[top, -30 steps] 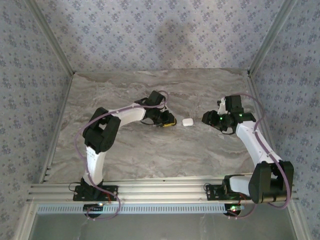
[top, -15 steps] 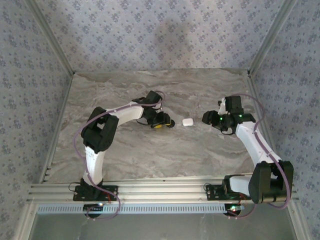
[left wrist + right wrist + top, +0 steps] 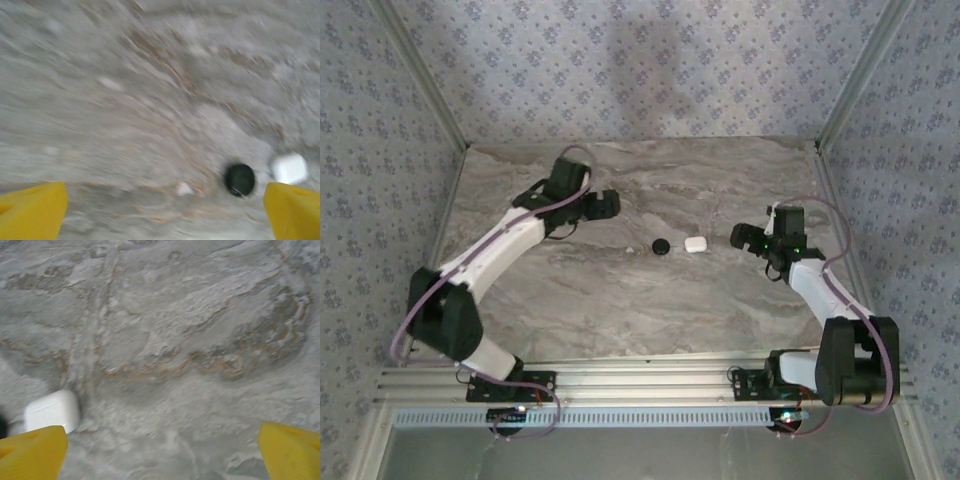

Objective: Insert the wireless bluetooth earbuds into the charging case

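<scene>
Since a second ago my left end effector (image 3: pixel 605 205) has swung away toward the table's (image 3: pixel 570 300) far left, leaving the black round case (image 3: pixel 661 246) lying free just beside the white charging case (image 3: pixel 695 243), a small gap between them. Both sit mid-table between my arms. My left fingers (image 3: pixel 35 207) are spread wide, holding nothing. My right end effector (image 3: pixel 738 237), near the white charging case, has spread wide too. A tiny white speck (image 3: pixel 183 188) by the black round case is too blurred to identify.
</scene>
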You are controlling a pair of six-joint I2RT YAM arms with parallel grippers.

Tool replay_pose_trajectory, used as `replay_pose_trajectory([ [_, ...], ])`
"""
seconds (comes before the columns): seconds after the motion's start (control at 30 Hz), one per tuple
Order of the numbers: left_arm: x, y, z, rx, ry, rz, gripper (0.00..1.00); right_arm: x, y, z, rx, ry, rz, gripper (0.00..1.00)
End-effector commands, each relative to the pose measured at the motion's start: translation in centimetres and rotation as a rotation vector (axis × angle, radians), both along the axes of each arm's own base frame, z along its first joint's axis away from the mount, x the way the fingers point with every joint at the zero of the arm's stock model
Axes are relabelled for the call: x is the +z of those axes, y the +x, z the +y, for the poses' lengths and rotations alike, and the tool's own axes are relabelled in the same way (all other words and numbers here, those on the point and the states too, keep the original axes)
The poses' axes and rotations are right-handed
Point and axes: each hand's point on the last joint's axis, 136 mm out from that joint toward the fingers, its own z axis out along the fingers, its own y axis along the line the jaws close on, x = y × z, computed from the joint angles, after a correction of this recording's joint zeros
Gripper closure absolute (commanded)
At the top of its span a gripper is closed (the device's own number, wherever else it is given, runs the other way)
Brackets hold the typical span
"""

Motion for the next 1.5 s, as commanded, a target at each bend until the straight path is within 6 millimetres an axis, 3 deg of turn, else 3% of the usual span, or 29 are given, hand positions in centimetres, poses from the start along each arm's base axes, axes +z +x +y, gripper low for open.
replay_pose_trajectory([
  [0.0,1.7,0.1,6.6,0.130,0.220,-0.196,0.00,2.1,2.7,-2.0,-0.019,-0.088,-0.179,0.00],
  [0.17,1.8,-1.7,14.1,0.330,0.397,-0.419,0.00,3.6,4.2,-2.3,0.025,-0.176,-0.349,0.00],
  [0.3,-1.4,-3.0,19.0,0.461,0.415,-0.384,0.01,3.1,4.6,-2.6,0.055,-0.208,-0.331,0.00],
  [0.4,-3.8,-3.7,21.2,0.508,0.457,-0.364,0.00,3.3,4.5,-2.8,0.084,-0.289,-0.410,0.00],
  [0.57,-8.0,-4.1,21.3,0.468,0.421,-0.409,0.00,1.0,4.4,-2.9,0.088,-0.276,-0.400,0.00],
  [0.73,-7.5,-2.3,20.1,0.384,0.392,-0.508,0.00,-1.3,4.4,-3.0,0.075,-0.273,-0.433,0.00],
  [0.9,-8.7,0.3,17.9,0.215,0.426,-0.525,0.00,-1.6,4.4,-2.8,0.098,-0.261,-0.417,0.00],
  [0.97,-9.0,0.7,19.5,0.300,0.417,-0.531,0.00,-1.7,4.7,-2.4,0.126,-0.258,-0.407,0.00],
  [1.03,-10.6,0.4,21.2,0.349,0.334,-0.485,0.00,-1.7,4.7,-2.5,0.123,-0.261,-0.407,0.00],
  [1.07,-10.2,0.9,22.3,0.406,0.325,-0.538,0.00,-1.7,4.7,-2.4,0.121,-0.266,-0.401,0.00],
  [1.1,-10.5,1.1,22.6,0.409,0.307,-0.478,0.00,-1.7,4.8,-2.5,0.111,-0.276,-0.399,0.00],
  [1.13,-11.2,1.0,22.5,0.392,0.308,-0.411,0.00,-1.7,4.8,-2.8,0.092,-0.284,-0.394,0.00],
  [1.17,-10.8,1.2,22.3,0.382,0.310,-0.480,0.00,-1.7,4.8,-2.9,0.087,-0.290,-0.391,0.00],
  [1.47,-10.9,1.3,22.0,0.363,0.316,-0.449,0.00,-1.7,4.8,-2.8,0.087,-0.293,-0.391,0.00],
])
